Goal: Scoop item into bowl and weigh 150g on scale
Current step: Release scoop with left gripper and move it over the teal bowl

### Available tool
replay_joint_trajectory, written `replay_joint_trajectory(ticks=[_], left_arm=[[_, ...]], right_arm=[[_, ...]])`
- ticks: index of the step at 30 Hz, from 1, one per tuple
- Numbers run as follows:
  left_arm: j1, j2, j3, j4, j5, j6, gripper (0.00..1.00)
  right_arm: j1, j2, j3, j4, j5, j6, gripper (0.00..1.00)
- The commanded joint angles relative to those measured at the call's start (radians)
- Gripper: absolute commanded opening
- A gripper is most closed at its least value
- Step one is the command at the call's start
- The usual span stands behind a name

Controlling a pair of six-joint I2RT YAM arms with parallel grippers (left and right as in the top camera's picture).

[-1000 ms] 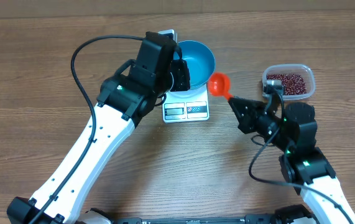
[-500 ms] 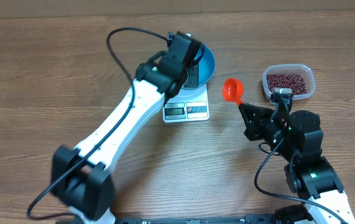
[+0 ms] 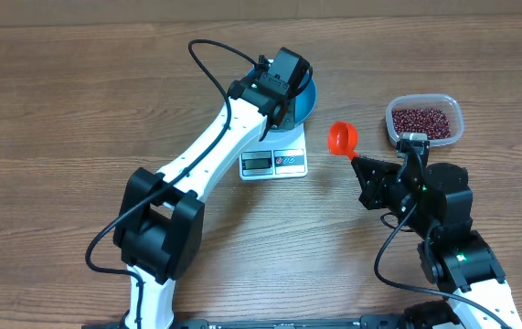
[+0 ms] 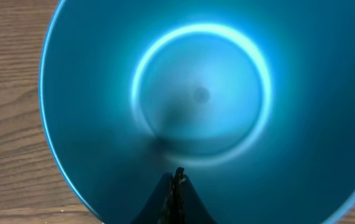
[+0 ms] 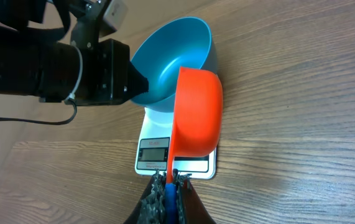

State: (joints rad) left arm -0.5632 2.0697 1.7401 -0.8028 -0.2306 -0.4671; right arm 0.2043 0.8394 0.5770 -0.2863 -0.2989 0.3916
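Left gripper (image 4: 177, 186): fingers pinched shut over the inside of the bowl (image 3: 306, 96), arm reaching in from the near left. From the left wrist view, the bowl's inside is bare blue. The bowl stands on the far end of the scale (image 3: 274, 155). The scale's long axis runs far to near and its display end faces me.

Just right of the scale, over the bare wooden table (image 3: 59, 110), is the orange scoop (image 3: 342, 138). It lies between scale and tub and touches neither. Its long axis slants from the near right up to the far left, cup leading. From overhead the cup shows only orange (the right wrist view gives just its back).

Right gripper (image 3: 363, 164): fingers clamped on the scoop's handle.

Far right is the clear tub (image 3: 457, 114), which holds the beans (image 3: 420, 120) as a dark red-brown layer. All of them are in the tub.
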Motion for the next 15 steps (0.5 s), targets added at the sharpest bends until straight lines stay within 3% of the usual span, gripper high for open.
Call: replay_joint_trajectory(ticks=[1, 15], left_arm=[[0.002, 0.011, 0.026, -0.002, -0.067, 0.016, 0.04], [0.009, 0.034, 0.025, -0.037, -0.074, 0.019, 0.04]], right_arm=[[-0.004, -0.012, 0.014, 0.0, 0.01, -0.008, 0.04], [-0.004, -0.012, 0.014, -0.011, 0.01, -0.008, 0.03]])
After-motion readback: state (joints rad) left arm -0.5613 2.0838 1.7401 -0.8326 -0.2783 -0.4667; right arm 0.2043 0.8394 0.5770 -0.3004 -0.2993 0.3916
